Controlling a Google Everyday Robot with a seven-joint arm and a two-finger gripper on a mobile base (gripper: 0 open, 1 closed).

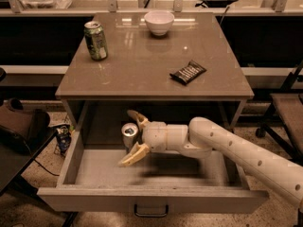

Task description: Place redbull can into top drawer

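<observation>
The top drawer is pulled out under the table, with a dark handle at the centre of its front panel. The redbull can, slim and silver with a shiny top, stands upright inside the drawer near the back left. My gripper reaches in from the right on its white arm. Its two tan fingers are spread apart, one behind and one in front of the can, with gaps on both sides.
On the table top stand a wider green can at the back left, a white bowl at the back and a dark snack packet on the right. A dark bag lies on the left and a chair stands on the right.
</observation>
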